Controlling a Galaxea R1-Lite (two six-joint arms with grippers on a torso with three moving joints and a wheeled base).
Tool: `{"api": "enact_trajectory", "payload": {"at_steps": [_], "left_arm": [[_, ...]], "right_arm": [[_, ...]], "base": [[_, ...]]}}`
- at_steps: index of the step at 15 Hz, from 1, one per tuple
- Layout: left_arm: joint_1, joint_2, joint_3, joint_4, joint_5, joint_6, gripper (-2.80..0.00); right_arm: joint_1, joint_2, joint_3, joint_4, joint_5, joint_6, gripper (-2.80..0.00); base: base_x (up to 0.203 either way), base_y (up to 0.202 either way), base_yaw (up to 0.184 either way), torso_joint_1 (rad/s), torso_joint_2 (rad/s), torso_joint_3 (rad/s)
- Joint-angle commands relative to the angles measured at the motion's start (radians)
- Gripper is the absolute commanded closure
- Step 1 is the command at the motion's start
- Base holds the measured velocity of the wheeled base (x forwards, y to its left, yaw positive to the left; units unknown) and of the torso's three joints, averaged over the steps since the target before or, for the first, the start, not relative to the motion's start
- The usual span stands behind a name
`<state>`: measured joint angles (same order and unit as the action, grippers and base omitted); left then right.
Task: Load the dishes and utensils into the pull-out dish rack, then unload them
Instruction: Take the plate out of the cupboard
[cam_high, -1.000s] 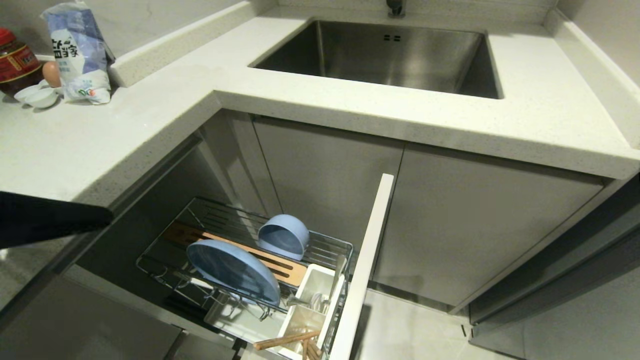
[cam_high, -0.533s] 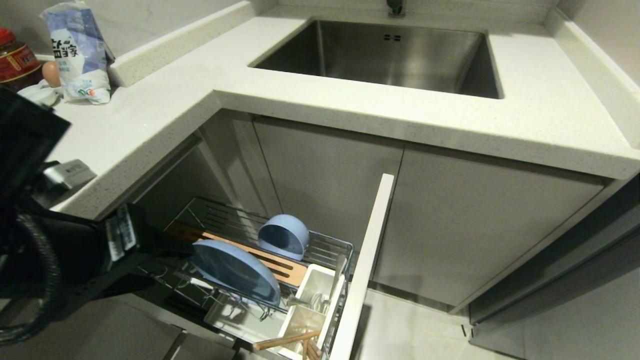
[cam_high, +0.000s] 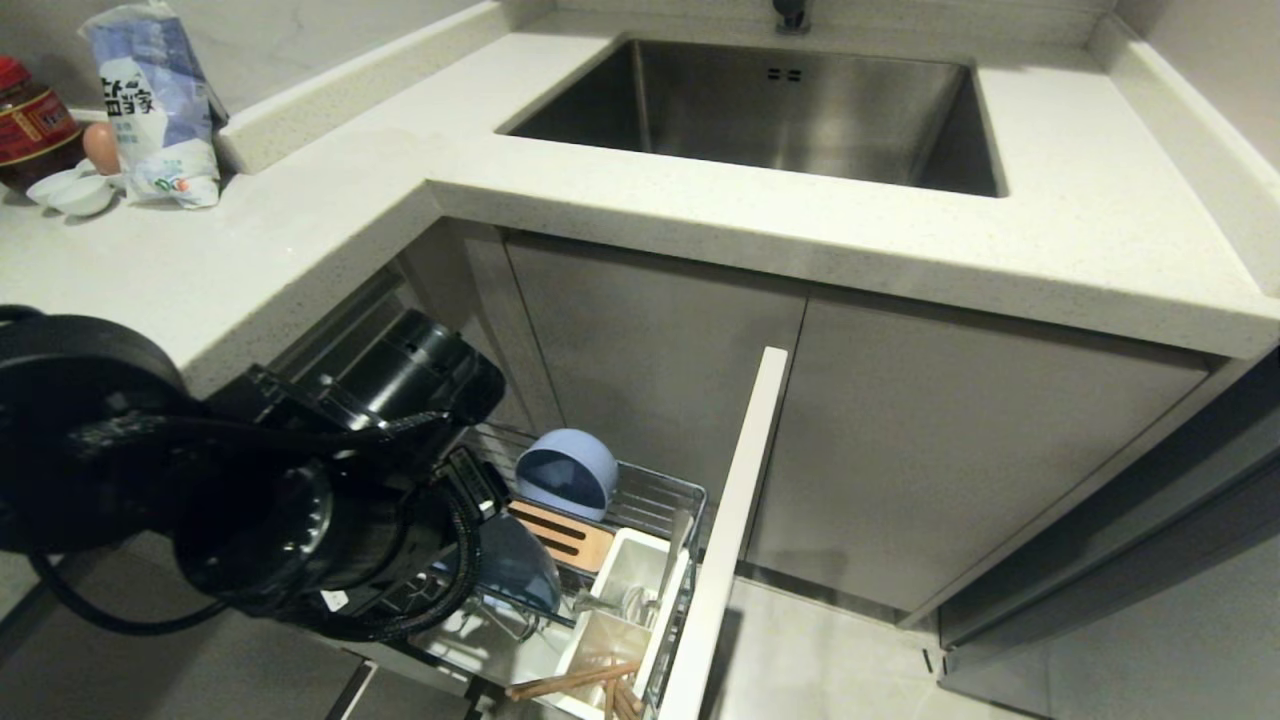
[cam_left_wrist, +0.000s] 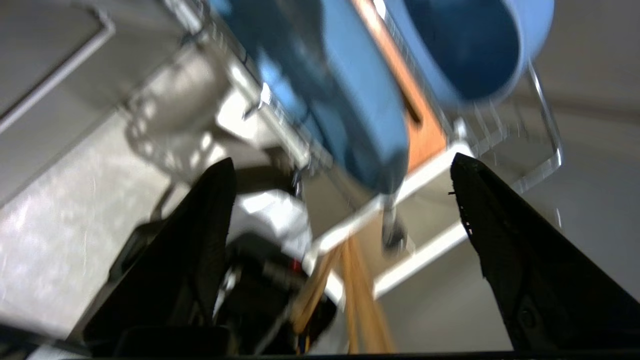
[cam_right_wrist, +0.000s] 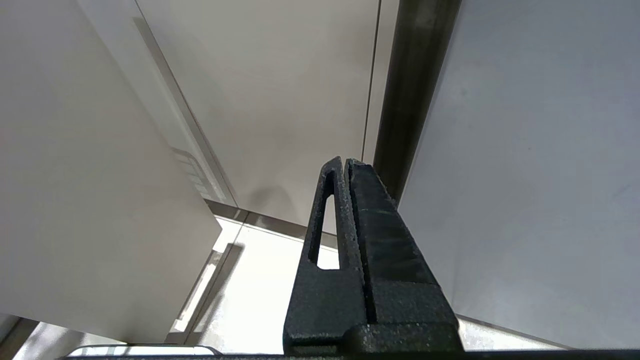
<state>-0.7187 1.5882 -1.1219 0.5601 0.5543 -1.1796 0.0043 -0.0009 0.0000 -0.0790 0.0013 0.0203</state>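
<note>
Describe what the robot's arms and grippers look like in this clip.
The left arm is matte black, built of thick round housings with a black cable looped beside it and a small white label. The left gripper has two black wedge-shaped fingers tapering to points. The right gripper has matching black, grainy fingers, one with a long slot cut through it.

A pale speckled L-shaped countertop (cam_high: 700, 190) wraps the corner, a steel sink (cam_high: 780, 110) sunk near its far edge. Grey flat-front cabinet doors (cam_high: 950, 440) stand below it. The floor (cam_high: 820, 660) is light glossy tile. A low backsplash ledge (cam_high: 350, 80) lines the wall.
</note>
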Motion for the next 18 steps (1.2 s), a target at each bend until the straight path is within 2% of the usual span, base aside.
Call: {"api": "enact_trajectory", "payload": {"at_steps": [1,3,5,9,10,18], "left_arm": [[0.003,0.121,-0.001,-0.065,0.054,-0.008,-2.8],[0.011,0.182,-0.005,-0.114,0.126,-0.007,-2.8],[0.022,0.219,-0.02,-0.164,0.14,0.002,-2.8],[0.035,0.225,-0.035,-0.164,0.15,0.003,-2.8],[0.036,0.225,-0.035,-0.163,0.151,0.003,0.0],[0.038,0.219,-0.055,-0.161,0.151,0.001,0.0]], "right_arm": [[0.0,-0.001,0.026,-0.001,0.0,0.001,0.0],[0.0,-0.001,0.026,-0.001,0.0,0.0,0.0],[0.0,-0.001,0.026,-0.001,0.0,0.0,0.0],[0.0,-0.001,0.026,-0.001,0.0,0.0,0.0],[0.0,-0.001,0.026,-0.001,0.0,0.001,0.0],[0.0,-0.001,0.026,-0.001,0.0,0.0,0.0]], "base": [[0.0,0.0,0.0,0.0,0.0,0.0],[0.0,0.0,0.0,0.0,0.0,0.0],[0.0,0.0,0.0,0.0,0.0,0.0],[0.0,0.0,0.0,0.0,0.0,0.0],[0.0,0.0,0.0,0.0,0.0,0.0],[0.0,0.0,0.0,0.0,0.0,0.0]]}}
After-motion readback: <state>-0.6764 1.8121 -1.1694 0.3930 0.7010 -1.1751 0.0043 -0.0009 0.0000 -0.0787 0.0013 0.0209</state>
